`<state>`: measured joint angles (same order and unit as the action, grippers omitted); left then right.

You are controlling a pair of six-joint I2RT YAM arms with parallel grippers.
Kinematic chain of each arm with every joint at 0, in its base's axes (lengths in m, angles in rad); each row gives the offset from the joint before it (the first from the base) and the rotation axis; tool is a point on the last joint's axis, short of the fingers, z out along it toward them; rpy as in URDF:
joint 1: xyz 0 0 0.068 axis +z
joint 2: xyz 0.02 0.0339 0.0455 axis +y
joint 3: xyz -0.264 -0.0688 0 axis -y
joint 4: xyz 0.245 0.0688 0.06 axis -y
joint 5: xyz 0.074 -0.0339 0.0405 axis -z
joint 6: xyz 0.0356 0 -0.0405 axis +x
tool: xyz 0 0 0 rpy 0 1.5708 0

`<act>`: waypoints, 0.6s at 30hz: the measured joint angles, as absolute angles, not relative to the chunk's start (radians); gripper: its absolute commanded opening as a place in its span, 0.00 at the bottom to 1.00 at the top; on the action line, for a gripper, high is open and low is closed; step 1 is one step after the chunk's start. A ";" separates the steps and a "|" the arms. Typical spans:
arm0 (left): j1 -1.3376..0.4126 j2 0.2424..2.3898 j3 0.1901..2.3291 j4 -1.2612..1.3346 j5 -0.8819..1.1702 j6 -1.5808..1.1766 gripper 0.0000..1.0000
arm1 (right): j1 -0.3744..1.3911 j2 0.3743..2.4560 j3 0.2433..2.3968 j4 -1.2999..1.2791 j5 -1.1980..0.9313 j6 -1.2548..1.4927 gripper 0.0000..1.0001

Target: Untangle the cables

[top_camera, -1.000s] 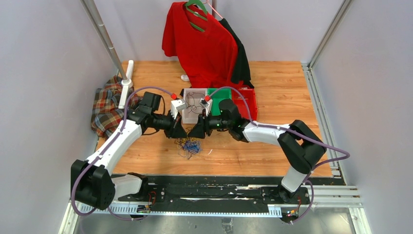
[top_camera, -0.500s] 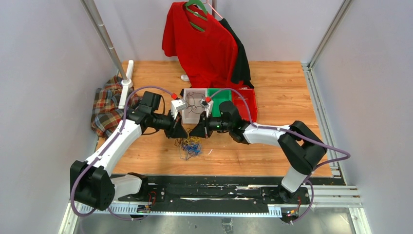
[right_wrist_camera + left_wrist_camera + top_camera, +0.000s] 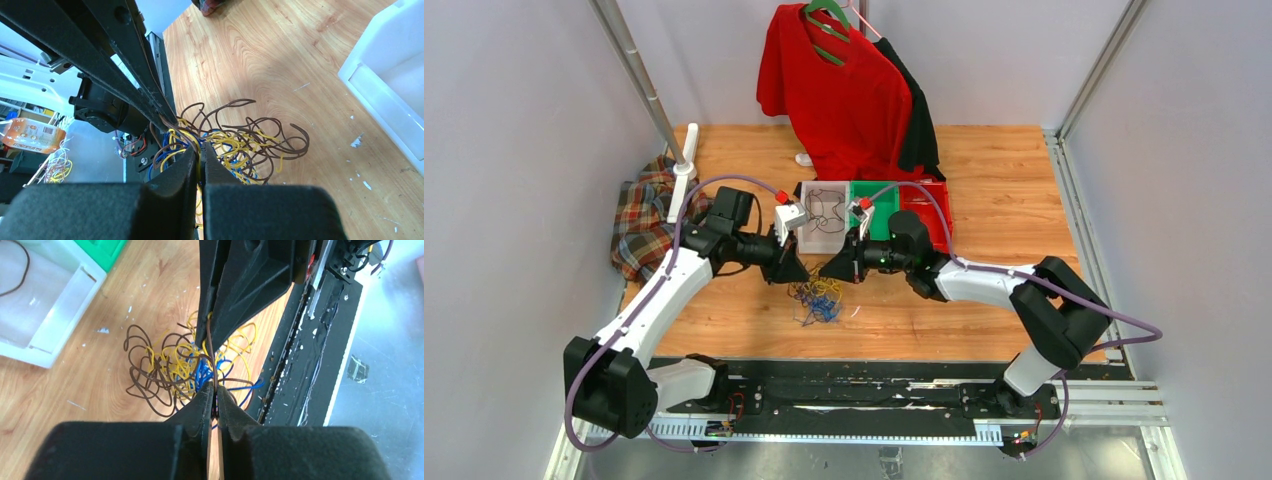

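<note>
Left tool [image 3: 214,396] and right tool [image 3: 200,156] pinched shut, tip to tip.
Brown strand [image 3: 211,356] runs straight between them; cables [image 3: 816,298] bunch just beneath, equally near both.

Seen from overhead, the cables [image 3: 816,297] are too small to tell single strands apart.

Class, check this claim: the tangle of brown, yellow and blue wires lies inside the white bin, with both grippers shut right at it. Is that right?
One thing is wrong. The tangle of wires hangs from the grippers above the wooden table, in front of the white bin, not inside it, as the top external view shows. The left gripper and right gripper are indeed shut right at it.
</note>
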<state>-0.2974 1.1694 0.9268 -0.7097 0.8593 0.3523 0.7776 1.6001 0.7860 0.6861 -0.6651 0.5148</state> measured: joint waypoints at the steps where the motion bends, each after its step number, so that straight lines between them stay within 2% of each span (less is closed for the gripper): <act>1: -0.297 1.169 0.927 -0.713 0.856 0.353 0.22 | 0.777 1.600 0.786 0.688 -0.665 0.518 0.01; 3: -0.297 1.169 0.928 -0.729 0.851 0.353 0.41 | 0.769 1.600 0.786 0.691 -0.669 0.527 0.01; 6: -0.297 1.169 0.934 -0.746 0.846 0.351 0.55 | 0.761 1.600 0.786 0.691 -0.673 0.531 0.01; 12: -0.297 1.170 0.968 -0.757 0.850 0.344 0.58 | 0.768 1.600 0.802 0.650 -0.681 0.509 0.01; 18: -0.297 1.181 0.982 -0.758 0.873 0.345 0.54 | 0.782 1.600 0.829 0.611 -0.682 0.486 0.01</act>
<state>-0.2970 1.1812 0.9817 -0.7582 0.8726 0.3450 0.7818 1.5997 0.8288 0.6109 -0.6819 0.4858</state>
